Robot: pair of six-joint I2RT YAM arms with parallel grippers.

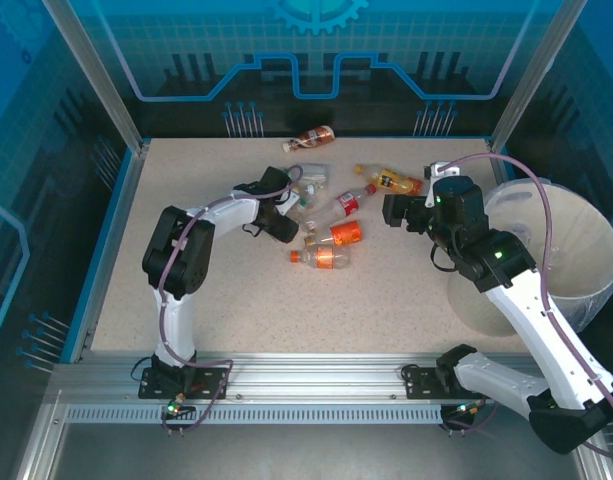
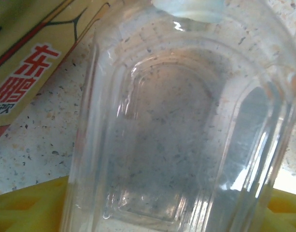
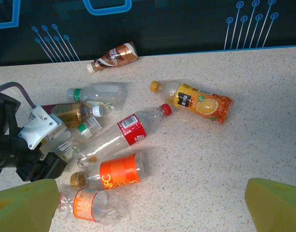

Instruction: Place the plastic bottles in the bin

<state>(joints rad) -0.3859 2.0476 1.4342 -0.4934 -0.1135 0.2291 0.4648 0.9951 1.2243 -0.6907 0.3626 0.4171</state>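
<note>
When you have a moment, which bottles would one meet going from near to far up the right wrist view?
Crumpled orange-labelled bottle → orange NFC bottle → red-labelled bottle with red cap → brown-labelled bottle.

Bottles (image 1: pixel 344 234) lie clustered at the centre of the table (image 1: pixel 236 300), with one brown bottle (image 1: pixel 313 136) apart at the far edge. Left end effector (image 1: pixel 286 197) at the cluster's left side; right end effector (image 1: pixel 391 210) to its right, near the bin (image 1: pixel 598 255).
</note>
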